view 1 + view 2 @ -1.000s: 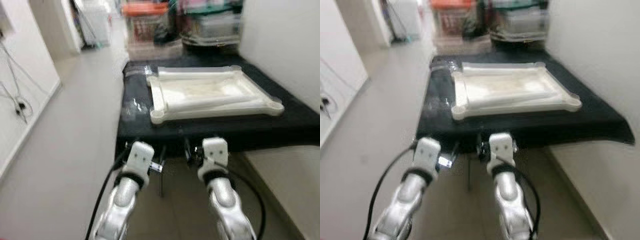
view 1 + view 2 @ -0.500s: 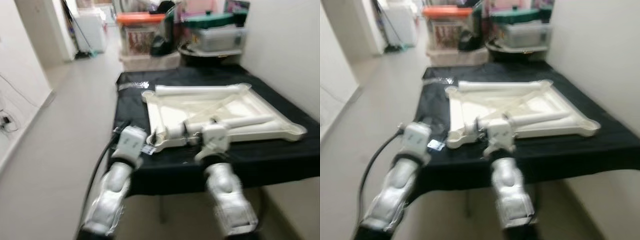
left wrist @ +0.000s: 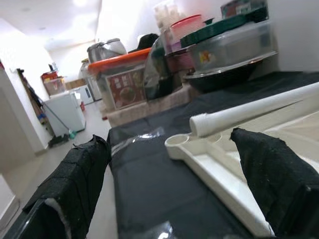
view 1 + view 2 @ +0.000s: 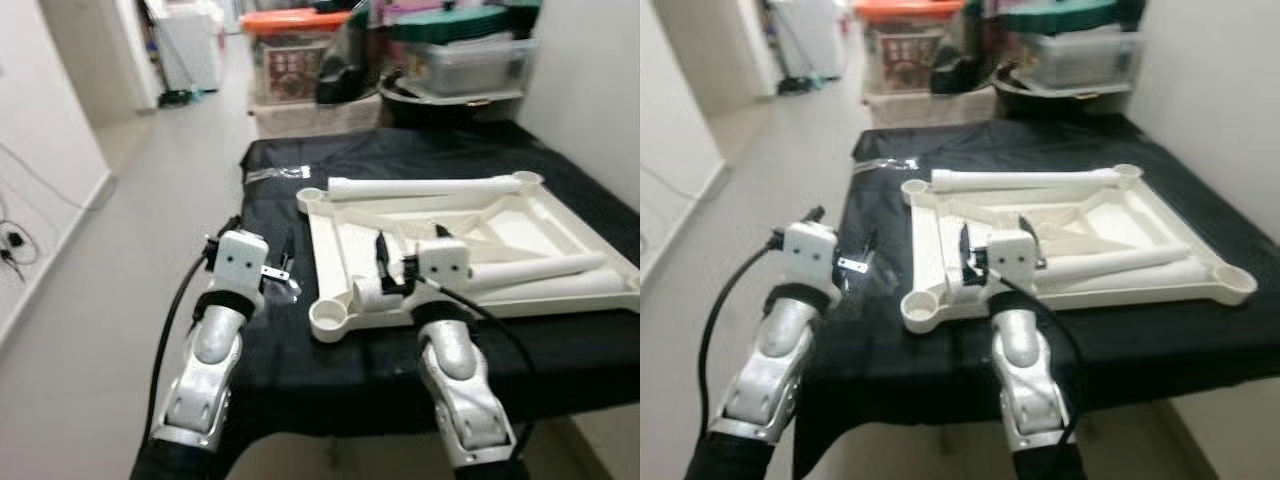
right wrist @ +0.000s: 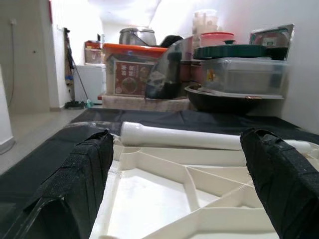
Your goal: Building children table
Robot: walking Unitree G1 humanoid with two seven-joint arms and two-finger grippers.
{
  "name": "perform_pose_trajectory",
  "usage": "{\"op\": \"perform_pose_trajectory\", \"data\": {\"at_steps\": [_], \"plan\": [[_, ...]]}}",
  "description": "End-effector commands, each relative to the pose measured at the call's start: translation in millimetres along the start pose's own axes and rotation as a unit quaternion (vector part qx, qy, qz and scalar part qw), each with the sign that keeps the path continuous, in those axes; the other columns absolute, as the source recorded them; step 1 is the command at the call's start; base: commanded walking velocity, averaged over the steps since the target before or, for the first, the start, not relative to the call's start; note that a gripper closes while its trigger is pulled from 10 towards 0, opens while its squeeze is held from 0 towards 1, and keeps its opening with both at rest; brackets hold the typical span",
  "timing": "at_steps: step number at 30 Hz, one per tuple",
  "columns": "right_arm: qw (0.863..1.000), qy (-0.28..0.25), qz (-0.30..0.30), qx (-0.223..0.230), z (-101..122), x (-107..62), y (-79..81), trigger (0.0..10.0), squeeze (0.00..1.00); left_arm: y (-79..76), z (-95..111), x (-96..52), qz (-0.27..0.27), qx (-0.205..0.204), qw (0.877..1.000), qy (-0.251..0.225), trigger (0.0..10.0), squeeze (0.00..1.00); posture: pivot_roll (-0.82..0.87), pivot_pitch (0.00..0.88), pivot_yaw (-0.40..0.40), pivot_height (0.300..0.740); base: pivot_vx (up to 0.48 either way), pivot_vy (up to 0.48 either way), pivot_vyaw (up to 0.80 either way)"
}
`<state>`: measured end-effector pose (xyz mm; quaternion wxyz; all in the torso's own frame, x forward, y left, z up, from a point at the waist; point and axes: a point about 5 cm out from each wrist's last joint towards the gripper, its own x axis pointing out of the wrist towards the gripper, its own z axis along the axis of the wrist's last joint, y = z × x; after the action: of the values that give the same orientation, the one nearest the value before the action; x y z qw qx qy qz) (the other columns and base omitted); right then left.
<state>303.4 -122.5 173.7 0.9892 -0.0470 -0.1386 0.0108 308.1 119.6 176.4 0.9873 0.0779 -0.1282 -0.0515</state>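
Reaching for the tabletop

Tabletop [image 4: 470, 250] lay upturned on the cloth [image 4: 270, 340]; right gripper [image 4: 410, 255] over its near edge, left gripper [image 4: 285, 262] beside — both spread. You'd best align on a leg [image 4: 430, 187] before closing.

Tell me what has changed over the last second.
Both arms reached forward from in front of the table edge: the right end effector now hovers open over the upturned white tabletop, the left end effector open over the black cloth. Nothing gripped. The white legs stayed put.

Pale floor [image 4: 110, 300], white walls [image 4: 45, 90], storage bins [image 4: 300, 50] beyond.
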Motion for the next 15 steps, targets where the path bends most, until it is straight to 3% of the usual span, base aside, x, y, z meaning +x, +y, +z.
{"op": "perform_pose_trajectory", "data": {"at_steps": [1, 6, 15], "plan": [[1.0, 0.008, 0.012, 0.0, -2.9, -2.1, 5.3, 10.0, 0.0, 0.4, -3.6, -3.2, -0.002, 0.006, 1.0, 0.009, 10.0, 0.0, 0.05, 0.0, -0.011, 0.74, 0.0, 0.0, 0.0], [1.0, 0.011, 0.015, 0.0, -4.1, -3.1, 5.5, 10.0, 0.0, -3.3, -3.6, -3.9, -0.014, 0.022, 1.0, 0.007, 10.0, 0.0, 0.05, 0.0, -0.013, 0.74, 0.0, -0.12, 0.0], [1.0, 0.015, 0.018, -0.002, -5.0, -3.2, 5.7, 10.0, 0.0, 5.3, -10.3, -4.0, 0.005, 0.034, 0.999, 0.018, 10.0, 0.0, 0.05, 0.0, -0.017, 0.74, 0.0, -0.447, 0.0]]}}
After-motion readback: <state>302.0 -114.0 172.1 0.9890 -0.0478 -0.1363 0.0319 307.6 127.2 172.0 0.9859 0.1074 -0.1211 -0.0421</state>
